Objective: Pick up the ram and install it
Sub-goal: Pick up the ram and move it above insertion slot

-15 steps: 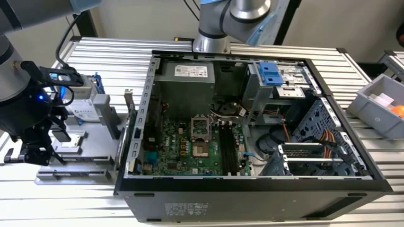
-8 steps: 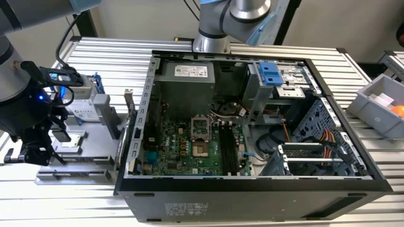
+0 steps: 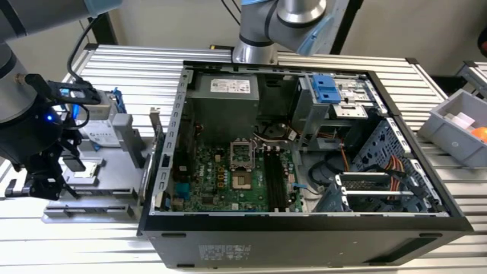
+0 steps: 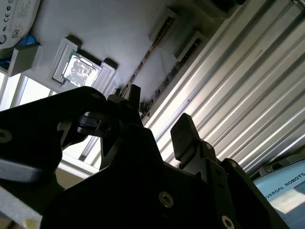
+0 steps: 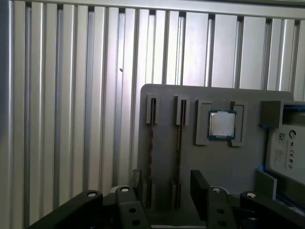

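Ribbed aluminium slats form the desk (image 3: pixel 137 63), and at its centre in the exterior view lies an open computer case (image 3: pixel 304 228), side panel off, with the green motherboard (image 3: pixel 228 177) facing up. The dark robot arm (image 3: pixel 19 85) fills the nine o'clock edge of that view and reaches down beside the case. Under it, at about nine o'clock from the case, a flat grey tray (image 3: pixel 114 200) rests on the slats. A grey bin (image 3: pixel 449 125) stands at three o'clock, close beside the case.

At the far end of the tray lies a hard drive (image 3: pixel 102 134) with a white label. It also shows in the first wrist view (image 5: pixel 286 152).

The hand (image 3: pixel 42 185) hangs over the near end of the tray. In both wrist views (image 5: pixel 167 183) (image 4: pixel 159 112) its two black fingers (image 5: pixel 200 183) stand clearly apart, with nothing between them. They do not touch the tray.

The ram (image 5: pixel 151 143) (image 4: pixel 143 69) stands on its thin edge in a long narrow slot of the tray. A second stick (image 5: pixel 179 143) sits the same way in the slot just beside it. In the first wrist view both slots run toward the gap between the fingers. The ram is in the tray and not in the case.

A small square silver processor (image 5: pixel 221 125) (image 4: pixel 78 71) (image 3: pixel 90 168) sits in its own pocket between the slots and the hard drive.
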